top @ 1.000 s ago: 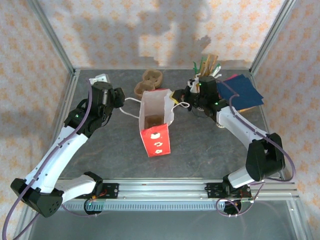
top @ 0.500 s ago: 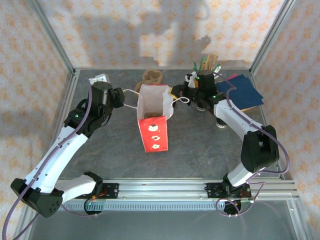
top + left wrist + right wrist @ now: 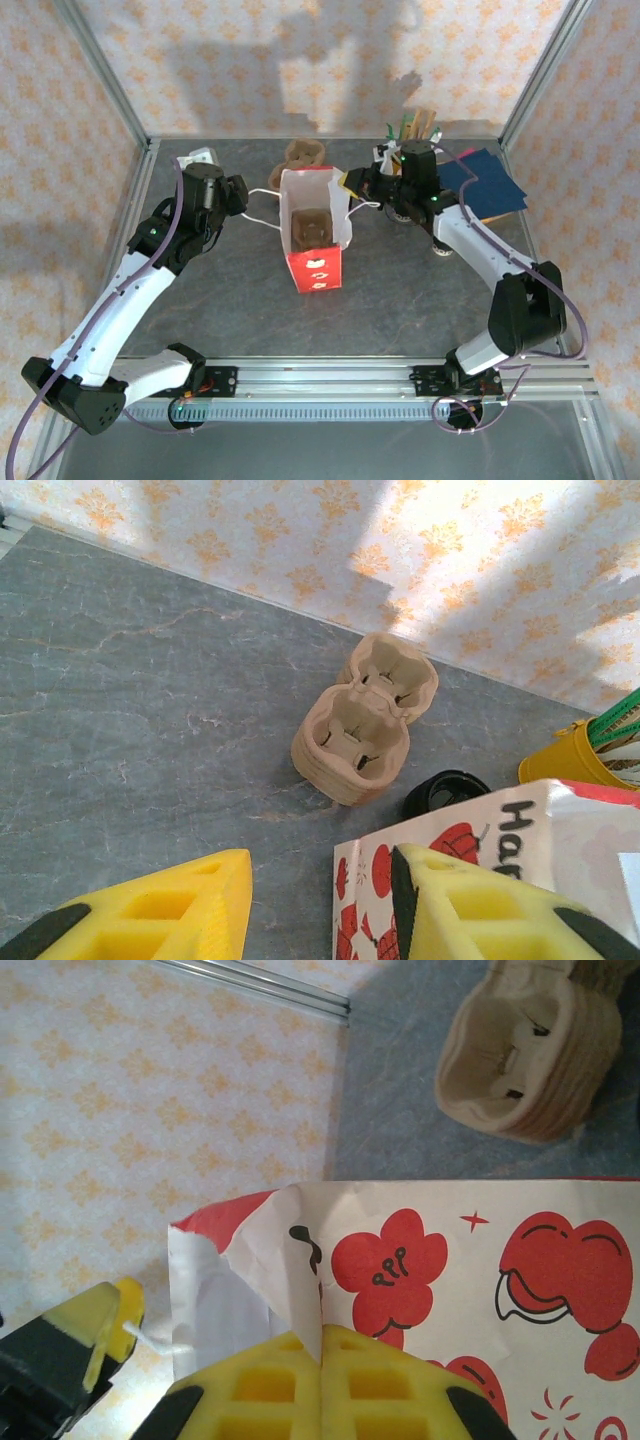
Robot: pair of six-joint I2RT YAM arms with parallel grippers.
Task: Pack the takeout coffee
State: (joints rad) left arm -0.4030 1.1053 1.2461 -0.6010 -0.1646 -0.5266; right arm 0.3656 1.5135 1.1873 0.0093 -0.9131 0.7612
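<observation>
Top external view, your holdings on the bench (image 3: pixel 400 300):

- Paper bag (image 3: pixel 316 272): red and white with printed figures, upright, mouth open, mid-bench toward the far edge. You see a brown shape in its bottom, too small to identify.
- Takeout coffee: you cannot tell its place or its look from these views.
- Right tool (image 3: pixel 352 187): clenched on the bag's right rim. On the right wrist view you see the white paper edge pinched between the yellow fingers (image 3: pixel 260 1390).
- Left tool (image 3: pixel 240 194): released, yellow fingers (image 3: pixel 180 910) standing apart, just beside the bag's left side.
- Pulp cup carriers (image 3: pixel 355 735): stacked, near the far edge behind the bag.
- Black round piece (image 3: pixel 445 792): just beside the carriers.
- Yellow holder (image 3: pixel 570 765): near the far edge.
- Blue sheets (image 3: pixel 490 180): far right corner.
</observation>
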